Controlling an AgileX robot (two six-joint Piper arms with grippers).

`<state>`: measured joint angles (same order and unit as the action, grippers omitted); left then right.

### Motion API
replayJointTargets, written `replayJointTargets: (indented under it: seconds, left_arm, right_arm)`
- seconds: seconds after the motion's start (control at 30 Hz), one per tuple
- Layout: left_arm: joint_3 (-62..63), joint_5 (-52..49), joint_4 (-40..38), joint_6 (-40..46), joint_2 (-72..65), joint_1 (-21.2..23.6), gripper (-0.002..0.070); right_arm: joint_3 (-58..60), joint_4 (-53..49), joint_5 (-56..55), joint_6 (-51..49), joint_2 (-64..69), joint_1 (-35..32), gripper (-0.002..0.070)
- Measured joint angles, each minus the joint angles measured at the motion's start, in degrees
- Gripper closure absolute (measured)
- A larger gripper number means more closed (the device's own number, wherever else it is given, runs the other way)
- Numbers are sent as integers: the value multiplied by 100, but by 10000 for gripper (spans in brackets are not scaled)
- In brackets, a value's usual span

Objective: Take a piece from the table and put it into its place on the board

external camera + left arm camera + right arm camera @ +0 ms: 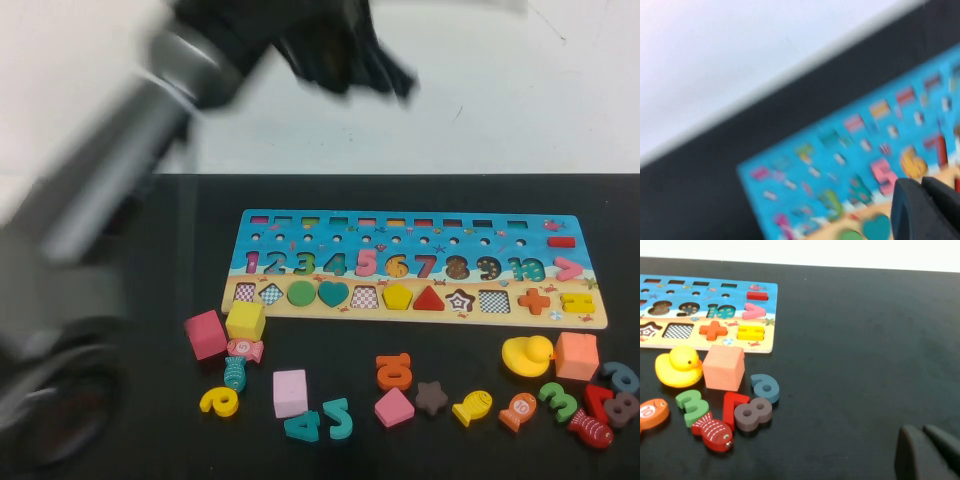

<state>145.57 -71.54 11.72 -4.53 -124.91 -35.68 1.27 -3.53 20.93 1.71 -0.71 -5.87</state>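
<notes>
While your left gripper (385,75) hangs high above the far edge of the table (120,420), its fingers are pressed together on nothing. You can see the yellow pentagon piece (397,296) seated in its slot in the sandy strip of the board (300,225), between a checkered slot and a red triangle. Your right gripper (927,452) sits low over bare table right of the board, fingertips together, empty.
</notes>
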Motion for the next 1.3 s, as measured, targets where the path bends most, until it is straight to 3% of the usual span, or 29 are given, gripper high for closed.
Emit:
replayJointTargets:
  seconds: [0.27, 0.43, 0.73, 1.03, 1.3]
  left_arm:
    - [-59, -64, 793, 0, 2114, 0, 675]
    - [-793, -101, 1214, 0, 3446, 0, 675]
    - [-3693, -30, 1585, -492, 5720, 0, 675]
    - [-7013, 1261, 1891, -1535, 8031, 0, 675]
    - [-8839, 2037, 1754, -1909, 8887, 0, 675]
  right_arm:
    - [0, 0, 0, 0, 0, 0, 657]
    - [0, 0, 0, 0, 0, 0, 658]
    - [0, 0, 0, 0, 0, 0, 658]
    - [0, 0, 0, 0, 0, 0, 658]
    - [0, 0, 0, 0, 0, 0, 657]
